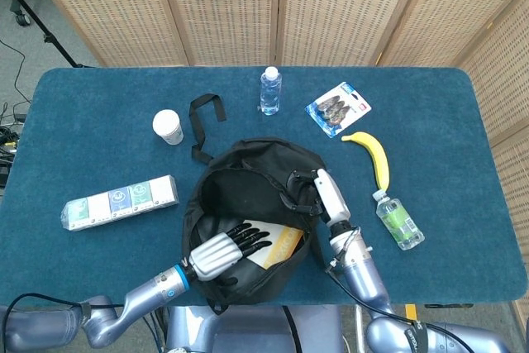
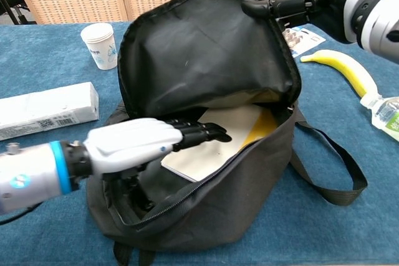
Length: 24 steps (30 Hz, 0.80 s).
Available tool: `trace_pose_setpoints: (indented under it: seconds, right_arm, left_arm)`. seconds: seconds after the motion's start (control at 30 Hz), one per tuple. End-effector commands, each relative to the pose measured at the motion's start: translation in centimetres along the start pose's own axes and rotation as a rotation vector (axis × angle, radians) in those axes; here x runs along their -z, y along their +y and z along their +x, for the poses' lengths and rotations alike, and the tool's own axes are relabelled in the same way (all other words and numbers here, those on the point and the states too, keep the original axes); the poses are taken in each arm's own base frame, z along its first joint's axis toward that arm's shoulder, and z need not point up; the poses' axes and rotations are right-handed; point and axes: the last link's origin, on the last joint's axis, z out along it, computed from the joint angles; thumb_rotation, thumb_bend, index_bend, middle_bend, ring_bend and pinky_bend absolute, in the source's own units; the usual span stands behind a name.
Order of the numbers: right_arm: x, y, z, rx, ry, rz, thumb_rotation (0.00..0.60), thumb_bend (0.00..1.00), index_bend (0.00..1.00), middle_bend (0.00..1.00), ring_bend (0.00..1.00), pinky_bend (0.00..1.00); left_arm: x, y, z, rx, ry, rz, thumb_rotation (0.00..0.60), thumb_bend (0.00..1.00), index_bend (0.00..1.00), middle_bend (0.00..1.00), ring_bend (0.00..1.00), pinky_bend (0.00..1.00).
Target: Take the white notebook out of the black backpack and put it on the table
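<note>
Inside the black backpack [image 2: 206, 73] your left hand [image 2: 134, 147] lies flat, fingers apart, over the white notebook [image 2: 240, 132], while your right hand [image 2: 299, 1] clamps the flap at 1 o'clock.

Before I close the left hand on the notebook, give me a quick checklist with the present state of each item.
1. Backpack mouth open: ok, the flap is lifted clear of the opening.
2. Right hand grips the flap's top edge: ok.
3. Left hand inside the bag: ok, its fingers lie over the white notebook.
4. Fingers under the notebook's edge for a grasp: cannot tell, the hand hides the near corner.
5. Notebook free of the bag lining: cannot tell, its far end sits under the flap.
6. Bare table to set it down: ok, left of the bag.
</note>
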Motion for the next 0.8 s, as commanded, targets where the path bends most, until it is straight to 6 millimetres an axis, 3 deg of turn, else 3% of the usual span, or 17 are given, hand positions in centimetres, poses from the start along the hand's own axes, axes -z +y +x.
trace_pose_setpoints:
  seconds: [0.03, 0.4, 0.8]
  right_arm:
    - [0.1, 0.0, 0.2, -0.004, -0.004, -0.004, 0.600, 0.82, 0.69, 0.67, 0.54, 0.62]
    - [0.7, 0.0, 0.7, -0.013, -0.008, -0.002, 0.600, 0.82, 0.69, 0.67, 0.54, 0.62]
    - [0.5, -1.1, 0.8, -0.013, -0.013, 0.018, 0.600, 0.83, 0.69, 0.67, 0.54, 0.62]
  left_arm:
    - [-1.4, -0.1, -0.5, -0.008, -0.001, 0.012, 0.600, 0.22, 0.01, 0.00, 0.00, 0.02]
    - [-4.3, -0.1, -1.3, -0.048, 0.008, 0.030, 0.600, 0.22, 0.02, 0.00, 0.00, 0.02]
    - [-6.1, -0.1, -1.3, -0.080, 0.039, 0.054, 0.600, 0.23, 0.02, 0.00, 0.00, 0.02]
